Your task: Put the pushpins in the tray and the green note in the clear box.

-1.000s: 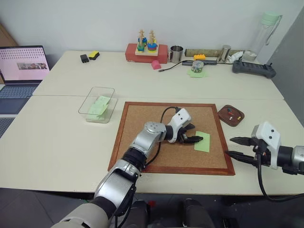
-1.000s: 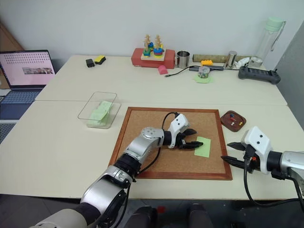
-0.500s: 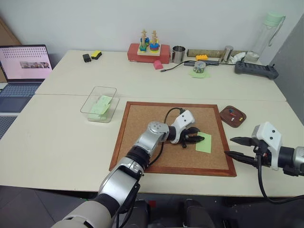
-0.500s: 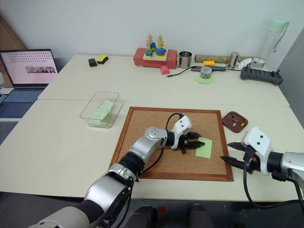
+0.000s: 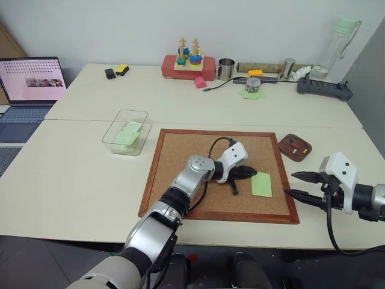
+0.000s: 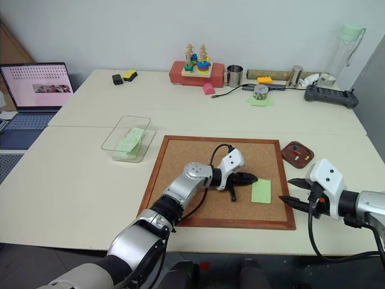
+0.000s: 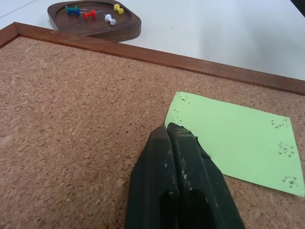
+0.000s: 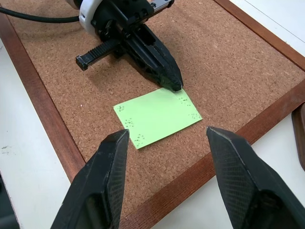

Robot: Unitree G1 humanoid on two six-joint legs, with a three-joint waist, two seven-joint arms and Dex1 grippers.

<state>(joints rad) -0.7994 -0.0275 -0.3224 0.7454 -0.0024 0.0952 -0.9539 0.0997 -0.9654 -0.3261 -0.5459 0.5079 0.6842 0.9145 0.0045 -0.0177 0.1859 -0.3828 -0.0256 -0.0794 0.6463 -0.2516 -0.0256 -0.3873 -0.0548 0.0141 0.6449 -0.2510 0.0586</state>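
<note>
The green note (image 5: 261, 184) lies flat on the corkboard (image 5: 198, 158), near its right side. My left gripper (image 5: 251, 173) is shut, its tips touching the note's near edge by a corner (image 7: 177, 131); no paper shows pinched between the fingers. Just right of the board's edge, my right gripper (image 5: 290, 184) hovers open and empty, pointing at the note (image 8: 157, 116). The tray (image 5: 283, 144) sits off the board's right corner and holds the pushpins, a red one (image 7: 89, 14) and a yellow one (image 7: 118, 8), among other coloured pins. The clear box (image 5: 123, 112) stands left of the board with green paper inside.
A laptop (image 5: 30, 84) is at the far left. Along the back edge stand a stacking toy (image 5: 187, 60), a metal cup (image 5: 224, 68), a small tin on green paper (image 5: 250, 85), a black device (image 5: 322, 87) and a tall bottle (image 5: 337, 42).
The left gripper's fingers closed from wide open to shut at the note's edge. The note slid a little to the right and straightened. The right arm kept still.
</note>
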